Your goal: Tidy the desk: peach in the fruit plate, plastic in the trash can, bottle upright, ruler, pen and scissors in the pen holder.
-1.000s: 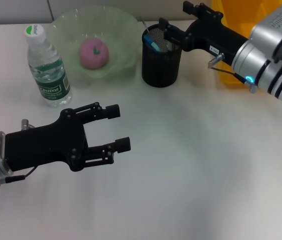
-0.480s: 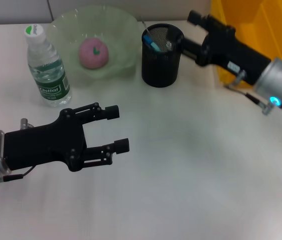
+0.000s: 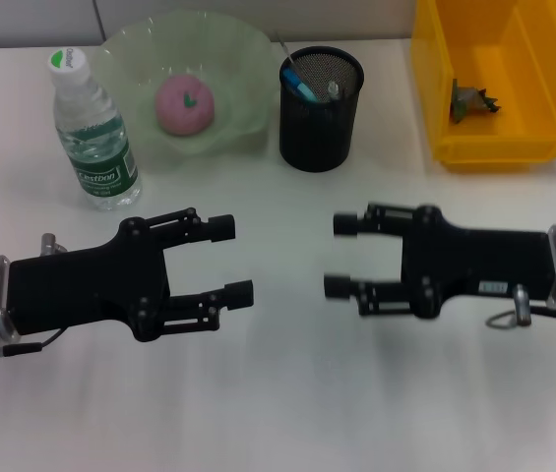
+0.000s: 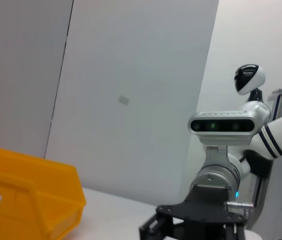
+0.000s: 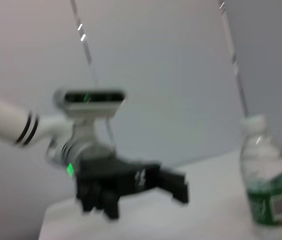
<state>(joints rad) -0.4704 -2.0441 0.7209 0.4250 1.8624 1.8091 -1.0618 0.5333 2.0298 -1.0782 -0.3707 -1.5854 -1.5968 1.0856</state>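
Two grippers over bare desk (image 3: 287, 393), facing: my left gripper (image 3: 236, 258) spread, empty; my right gripper (image 3: 340, 256) spread, empty. Bottle (image 3: 91, 133) upright.

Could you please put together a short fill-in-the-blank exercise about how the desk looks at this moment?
1. The peach lies in the green ____.
2. The water bottle stands ____ beside the fruit plate.
3. The crumpled plastic sits inside the ____ bin.
4. The left gripper and right gripper face each other, both with fingers ____.

Missing words: fruit plate; upright; yellow; open
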